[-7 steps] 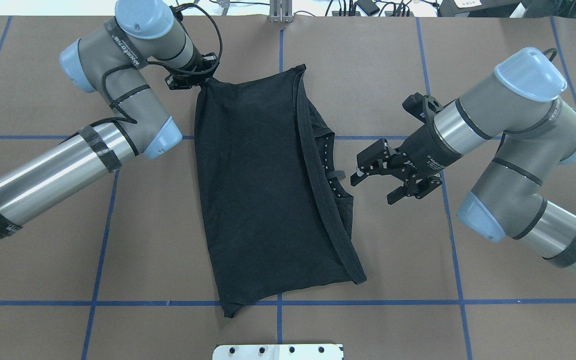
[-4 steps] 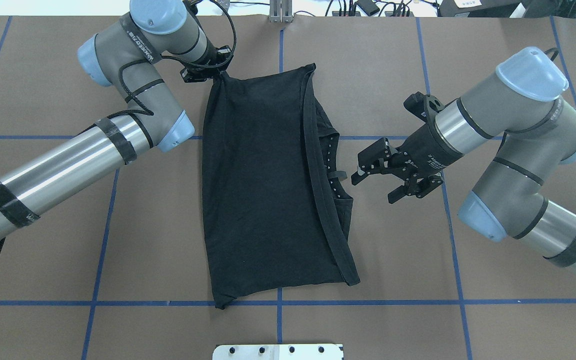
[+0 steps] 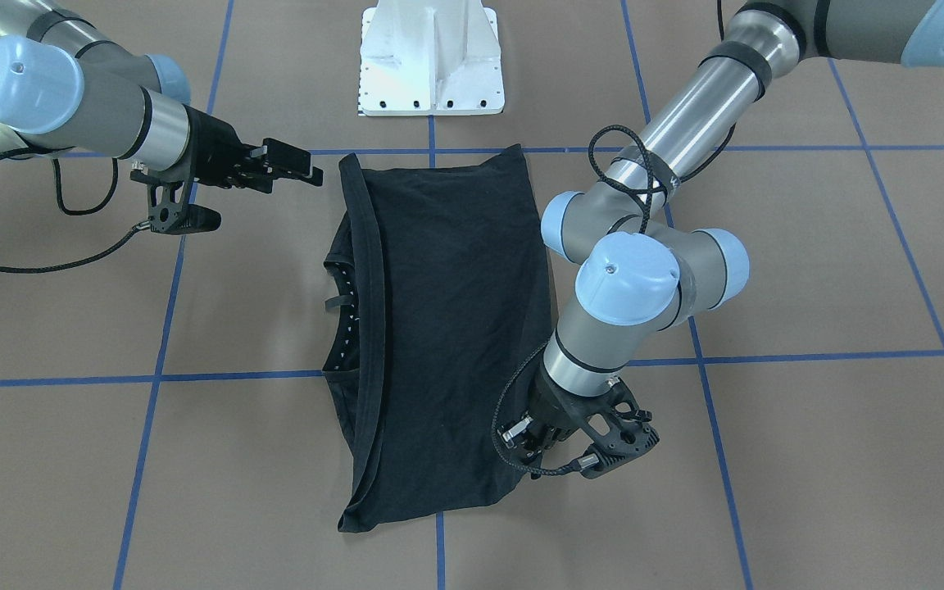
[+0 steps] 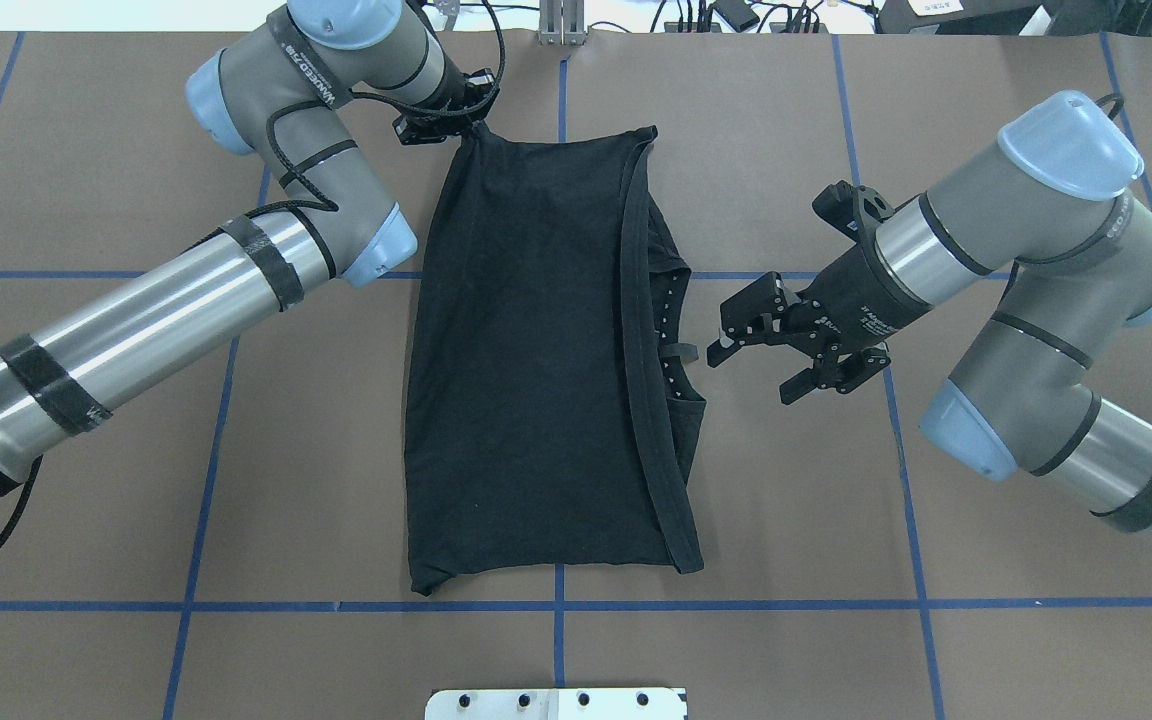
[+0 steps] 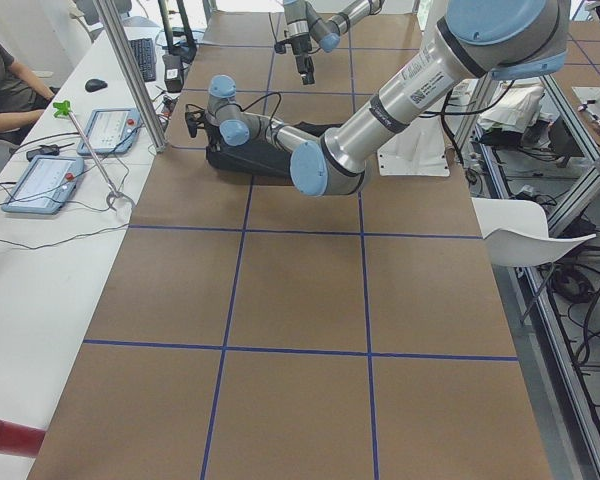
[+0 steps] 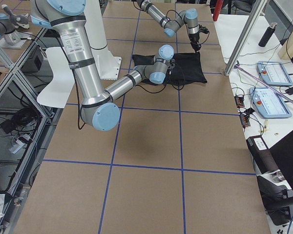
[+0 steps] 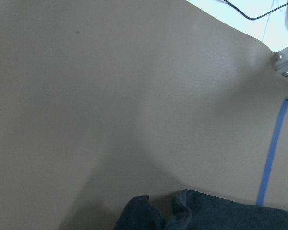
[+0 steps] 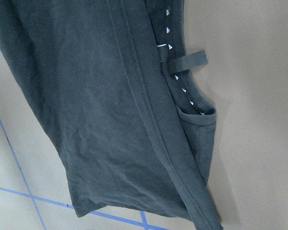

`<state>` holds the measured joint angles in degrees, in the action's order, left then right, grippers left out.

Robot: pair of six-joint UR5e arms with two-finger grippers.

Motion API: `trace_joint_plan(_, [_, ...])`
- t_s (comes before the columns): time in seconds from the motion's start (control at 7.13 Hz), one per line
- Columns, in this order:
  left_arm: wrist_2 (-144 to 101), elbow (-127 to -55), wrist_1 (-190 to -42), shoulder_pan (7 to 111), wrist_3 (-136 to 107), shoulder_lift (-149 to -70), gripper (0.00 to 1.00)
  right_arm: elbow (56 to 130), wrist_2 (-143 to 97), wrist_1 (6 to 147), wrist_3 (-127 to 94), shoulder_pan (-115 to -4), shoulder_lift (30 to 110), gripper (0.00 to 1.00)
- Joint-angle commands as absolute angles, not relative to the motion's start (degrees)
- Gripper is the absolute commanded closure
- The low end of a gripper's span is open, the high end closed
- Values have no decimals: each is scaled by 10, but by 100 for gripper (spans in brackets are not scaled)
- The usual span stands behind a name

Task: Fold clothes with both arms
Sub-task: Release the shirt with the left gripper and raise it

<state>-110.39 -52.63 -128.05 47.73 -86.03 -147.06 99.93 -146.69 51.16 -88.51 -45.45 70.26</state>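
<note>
The black T-shirt (image 4: 536, 360) lies folded lengthwise on the brown table, plain side up, with the collar and its loop showing along its right edge (image 8: 192, 60). My left gripper (image 4: 466, 127) is shut on the shirt's far left corner; in the front view it is (image 3: 524, 445) at the near right corner. The left wrist view shows only a bunch of black cloth (image 7: 182, 213) at the bottom. My right gripper (image 4: 748, 377) is open and empty, just right of the collar, not touching it; it also shows in the front view (image 3: 308, 173).
The white base pedestal (image 3: 431, 57) stands at the robot's edge of the table. Blue tape lines (image 4: 736, 604) cross the brown table. A side bench with tablets (image 5: 40, 180) and a metal post (image 5: 130, 70) lies beyond the table's far edge.
My left gripper has moved right and farther away, dragging the shirt's far corner with it. The shirt has swung straighter on the table. The right arm has barely moved.
</note>
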Motion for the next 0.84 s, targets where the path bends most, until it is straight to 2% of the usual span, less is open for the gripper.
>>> trace_joint_plan(0.0, [-1103,-509,-1305,477,-860,-1479,100,998,-1467,512,-884,-456,704,0])
trace_joint_plan(0.7, [-1052,-497,-1353,481,-860,-1481,100,998,-1467,512,-884,-463,703,0])
